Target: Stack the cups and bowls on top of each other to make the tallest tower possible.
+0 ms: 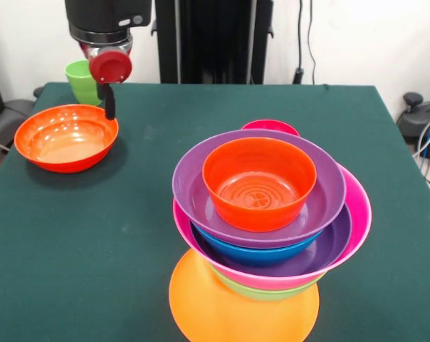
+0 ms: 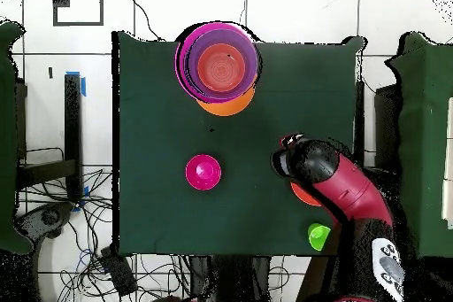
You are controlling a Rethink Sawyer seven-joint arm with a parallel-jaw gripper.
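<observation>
Overhead, gripper (image 1: 109, 96) above loose orange bowl (image 1: 66, 137), beside cup (image 1: 81, 80); finger spread unclear, hold unclear. Tower (image 1: 265, 214) well apart, magenta bowl (image 1: 270, 127) behind.

A counter (image 1: 72, 235) covered in dark green cloth fills most of the front view. Behind it, across the top of the frame, runs a plain white wall (image 1: 357, 39) with thin black cables (image 1: 300, 35) hanging down at upper right. At the right edge sits what may be a black chair base (image 1: 418, 114), only partly shown. In the overhead view the floor (image 2: 301, 11) is pale tile with dark grout lines, a black square outline (image 2: 78, 4) marked at upper left, blue tape (image 2: 83, 82) at the left, and tangled cables (image 2: 84, 228) at lower left
</observation>
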